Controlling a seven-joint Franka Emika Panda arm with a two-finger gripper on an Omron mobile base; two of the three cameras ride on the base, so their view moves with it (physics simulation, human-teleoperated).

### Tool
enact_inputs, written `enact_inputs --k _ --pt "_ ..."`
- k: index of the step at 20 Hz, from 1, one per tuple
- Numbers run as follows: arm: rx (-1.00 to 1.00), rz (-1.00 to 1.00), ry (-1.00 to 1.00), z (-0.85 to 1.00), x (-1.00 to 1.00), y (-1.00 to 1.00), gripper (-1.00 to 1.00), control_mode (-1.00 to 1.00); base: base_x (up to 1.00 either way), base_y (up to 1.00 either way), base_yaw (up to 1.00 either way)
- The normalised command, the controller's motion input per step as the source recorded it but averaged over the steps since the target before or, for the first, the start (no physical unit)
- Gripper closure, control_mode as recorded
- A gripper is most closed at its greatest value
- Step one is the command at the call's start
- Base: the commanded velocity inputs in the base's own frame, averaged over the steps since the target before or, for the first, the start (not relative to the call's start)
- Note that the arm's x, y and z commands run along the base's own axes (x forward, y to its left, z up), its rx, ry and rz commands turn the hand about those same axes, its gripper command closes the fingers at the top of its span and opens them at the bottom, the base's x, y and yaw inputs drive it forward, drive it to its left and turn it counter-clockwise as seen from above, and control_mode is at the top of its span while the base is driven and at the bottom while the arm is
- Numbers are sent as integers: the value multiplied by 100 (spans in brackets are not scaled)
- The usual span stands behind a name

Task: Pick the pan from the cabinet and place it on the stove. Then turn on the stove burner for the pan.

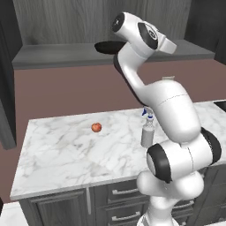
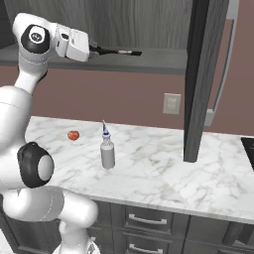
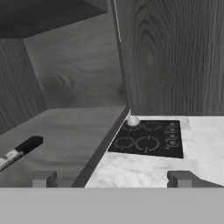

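Observation:
The black pan [image 1: 105, 47] lies on the open cabinet's shelf [image 1: 62, 55], its right part hidden behind my arm. Its long dark handle [image 2: 119, 51] reaches right along the shelf from my hand. In the hand view the handle's end [image 3: 21, 150] lies at the left on the shelf [image 3: 74, 131], just beyond my left fingertip [image 3: 43, 179]. My gripper [image 3: 112, 179] is open, with nothing between the fingertips. It looks along the shelf towards the black stove [image 3: 148, 138] on the counter below. The cabinet's open door [image 2: 198, 74] hangs edge-on at the right.
On the marble counter [image 1: 57, 154] sit a small red fruit [image 1: 96, 127] and a spray bottle [image 2: 107, 152]. A white kettle [image 3: 132, 120] stands at the stove's far corner. A wall outlet [image 2: 171, 103] is behind the counter. Drawers run below the counter front.

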Motion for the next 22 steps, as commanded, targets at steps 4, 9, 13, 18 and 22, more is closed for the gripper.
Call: enact_inputs --k 4,9,13,18,22 --pt "0 -4 -6 0 39 -1 -100 -100 0 0 0" --pt "1 -3 -1 0 33 -1 -100 -100 0 0 0" --pt "0 -4 0 0 23 0 -100 -100 0 0 0" --pt "0 -6 0 0 20 0 -100 -100 0 0 0" --pt "1 -6 0 0 22 -3 -100 -100 0 0 0"
